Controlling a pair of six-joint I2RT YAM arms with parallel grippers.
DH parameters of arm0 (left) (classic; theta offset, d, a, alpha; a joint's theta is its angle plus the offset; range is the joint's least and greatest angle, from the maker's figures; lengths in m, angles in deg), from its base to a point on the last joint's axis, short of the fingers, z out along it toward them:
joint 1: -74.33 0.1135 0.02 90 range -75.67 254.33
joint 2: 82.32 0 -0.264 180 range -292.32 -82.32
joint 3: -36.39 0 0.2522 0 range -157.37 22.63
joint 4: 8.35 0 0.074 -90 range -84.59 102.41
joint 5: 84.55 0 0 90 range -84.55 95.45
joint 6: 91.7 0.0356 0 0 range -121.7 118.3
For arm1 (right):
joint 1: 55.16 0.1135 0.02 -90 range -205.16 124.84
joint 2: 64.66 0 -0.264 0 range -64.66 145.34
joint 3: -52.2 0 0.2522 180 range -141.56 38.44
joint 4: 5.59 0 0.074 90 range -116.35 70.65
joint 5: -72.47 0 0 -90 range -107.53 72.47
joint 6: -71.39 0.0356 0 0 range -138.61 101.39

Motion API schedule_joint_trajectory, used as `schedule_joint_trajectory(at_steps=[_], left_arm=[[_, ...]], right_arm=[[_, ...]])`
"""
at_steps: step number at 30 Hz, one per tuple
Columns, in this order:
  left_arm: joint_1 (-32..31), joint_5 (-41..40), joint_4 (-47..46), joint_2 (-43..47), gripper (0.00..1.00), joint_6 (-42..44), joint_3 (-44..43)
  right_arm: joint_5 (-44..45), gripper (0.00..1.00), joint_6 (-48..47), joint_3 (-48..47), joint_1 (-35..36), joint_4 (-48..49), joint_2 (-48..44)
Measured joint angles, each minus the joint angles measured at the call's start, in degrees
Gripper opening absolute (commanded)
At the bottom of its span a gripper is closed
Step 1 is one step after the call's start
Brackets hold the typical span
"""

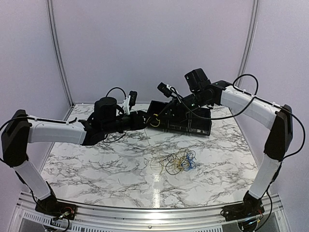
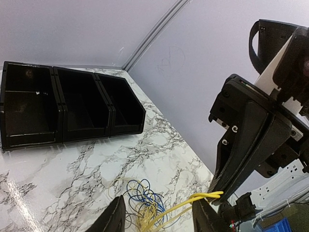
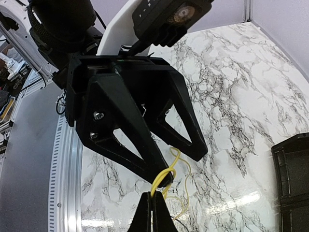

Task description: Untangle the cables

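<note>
Both arms reach in toward the black bin (image 2: 63, 108), a row of three open compartments at the back of the marbled surface (image 1: 96, 164). Their tools meet in the air by the bin's left end.

The right tool (image 3: 153, 209) has its fingers pressed together and is pinching the yellow cable (image 3: 164, 175). A small loop of the cable sticks out just below the pinch. From there the yellow strand is lifted clear of the surface and slopes down toward the heap in front of the bin.

The left tool (image 2: 161, 215) is spread, with one finger on each side of that raised yellow strand. In the right wrist view, one of its fingertips is just beside the yellow loop. I cannot tell whether it touches.

The rest of the cables sit in one loose tangle (image 1: 181, 162) on the surface. It lies on the near side of the bin, apart from it and roughly level with its middle. In that heap the blue cable (image 2: 145, 198) is coiled in several loops with yellow turns threaded through them. The black cable (image 1: 171, 165) loops on the side of the heap toward the bin's left end. The three are knotted together there, and only the yellow one rises out of the pile.
</note>
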Motion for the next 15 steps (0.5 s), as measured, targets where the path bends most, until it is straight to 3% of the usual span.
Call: schedule_joint_trajectory(at_steps=[15], left_arm=[[0.28, 2.60, -4.42, -3.54, 0.45, -2.16, -1.33]], right_arm=[[0.04, 0.00, 0.39, 0.22, -0.09, 0.04, 0.00]])
